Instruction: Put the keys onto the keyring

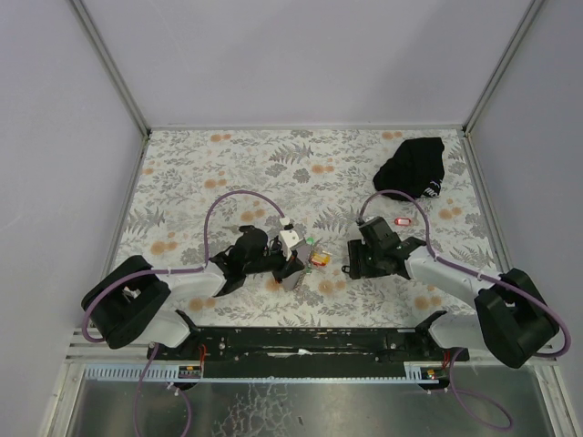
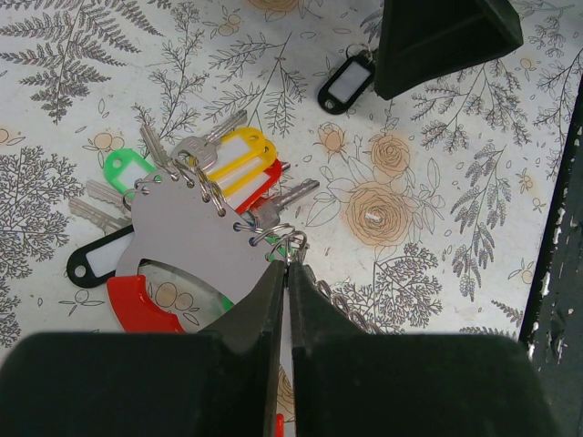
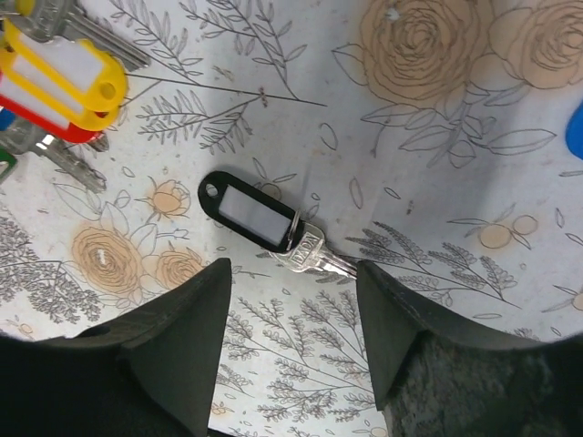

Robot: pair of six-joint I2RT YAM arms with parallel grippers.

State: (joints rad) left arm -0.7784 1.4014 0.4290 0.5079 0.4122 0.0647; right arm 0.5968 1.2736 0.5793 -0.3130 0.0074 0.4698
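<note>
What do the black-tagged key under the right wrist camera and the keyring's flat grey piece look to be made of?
Black tag: glossy moulded plastic by its smooth sheen, with a white paper-like insert. Key: bare silvery metal, with bright reflections. The keyring, its flat grey piece: matte, no shine; fabric or a stiff sheet, the left wrist view leaves it open.

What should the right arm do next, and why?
Probably lower the right gripper and close it on the black-tagged key. The gripper is open and sits astride that loose key, while the left gripper pinches the keyring, seemingly holding it ready for the next key.
</note>
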